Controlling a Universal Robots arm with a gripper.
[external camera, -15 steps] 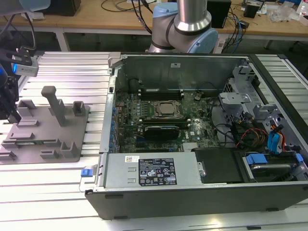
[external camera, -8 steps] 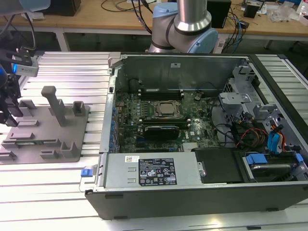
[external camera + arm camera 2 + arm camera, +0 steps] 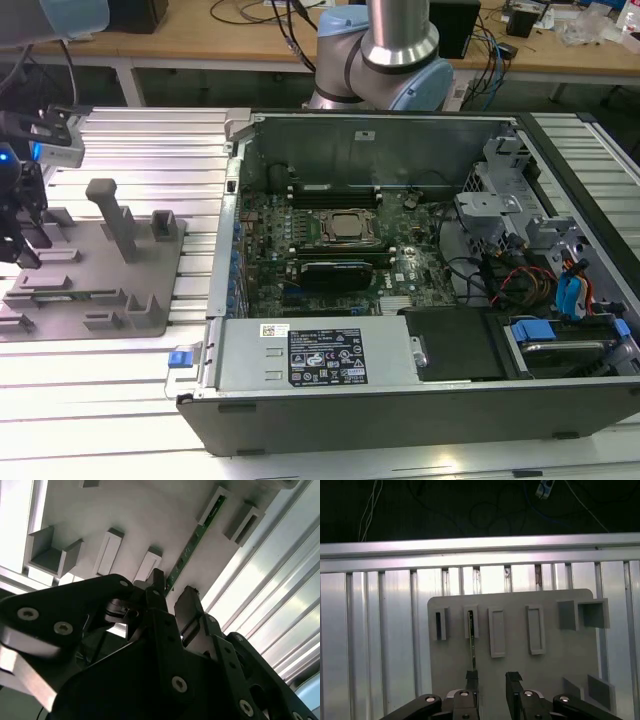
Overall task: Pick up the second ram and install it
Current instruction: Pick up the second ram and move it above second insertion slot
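We take the grey fixture tray (image 3: 150,270) as our reference. It lies flat on the ribbed aluminium table (image 3: 90,400), which runs out under and past it on every side. Close beside the tray, toward the exterior view's right, the computer case (image 3: 400,420) lies on its side with the cover off. We judge this is so the board inside can be reached from above.

The gripper (image 3: 492,681) hangs over the tray's near edge and points down at it. Its fingers (image 3: 471,679) stand apart with a clear gap between them and hold nothing.

The second ram (image 3: 471,640) is on the tray, standing on its long edge. Its far end sits in a slotted holder (image 3: 470,622), which we think keeps the thin board upright so both faces can be pinched. In both wrist views its near end reaches toward the gripper, close by one finger rather than centred in the gap. We cannot tell if it touches that finger.
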